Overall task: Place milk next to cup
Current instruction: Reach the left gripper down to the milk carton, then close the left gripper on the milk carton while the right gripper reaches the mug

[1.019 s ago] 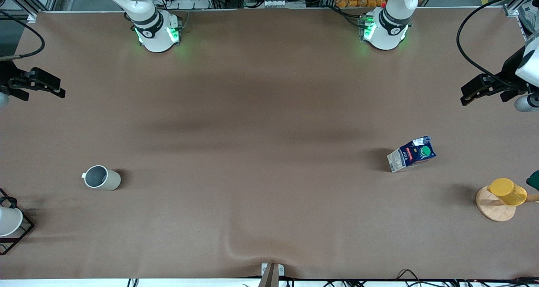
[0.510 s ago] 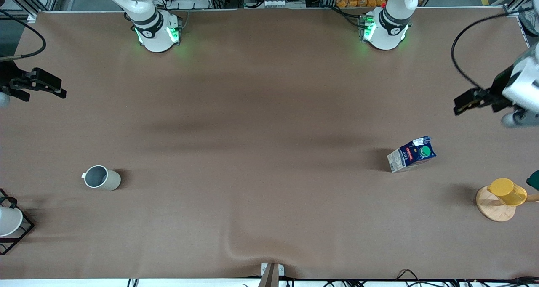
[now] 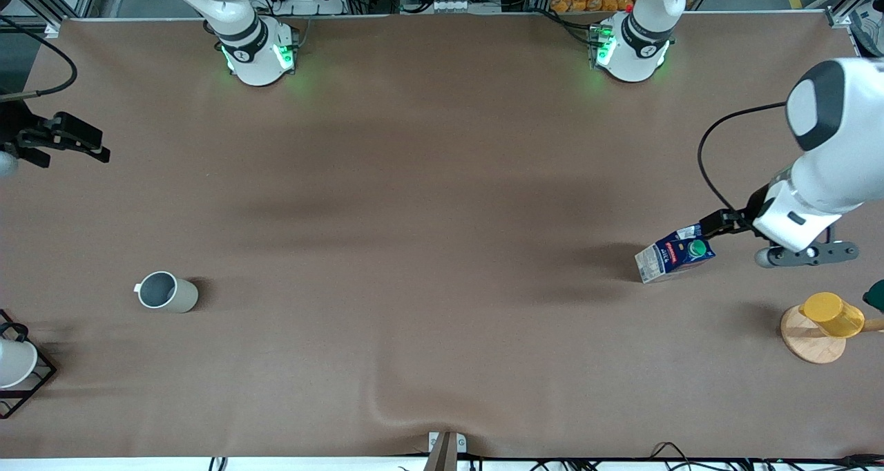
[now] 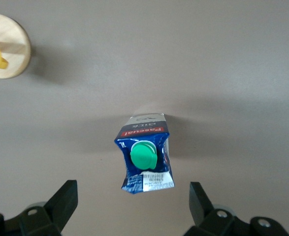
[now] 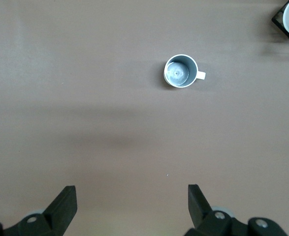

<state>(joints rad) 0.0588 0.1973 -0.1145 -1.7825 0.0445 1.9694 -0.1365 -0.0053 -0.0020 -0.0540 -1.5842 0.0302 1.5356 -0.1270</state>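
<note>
The milk (image 3: 675, 253) is a dark blue carton with a green cap, standing upright on the brown table toward the left arm's end. In the left wrist view the milk (image 4: 145, 153) lies just ahead of the fingers, not between them. My left gripper (image 3: 719, 224) is open and empty, over the table near the milk, still higher than its top. The cup (image 3: 166, 291), a pale grey-beige mug, stands toward the right arm's end and also shows in the right wrist view (image 5: 179, 71). My right gripper (image 3: 72, 139) is open and empty, waiting high over the table's edge.
A yellow cup (image 3: 832, 313) hangs on a round wooden stand (image 3: 808, 343) nearer the front camera than the milk. A white cup (image 3: 14, 362) sits in a black wire rack at the right arm's end. The cloth has a raised fold (image 3: 394, 416) near the front edge.
My left arm has swung in from the table's end and come down toward the milk. The milk, the cup and my right arm have not moved.
</note>
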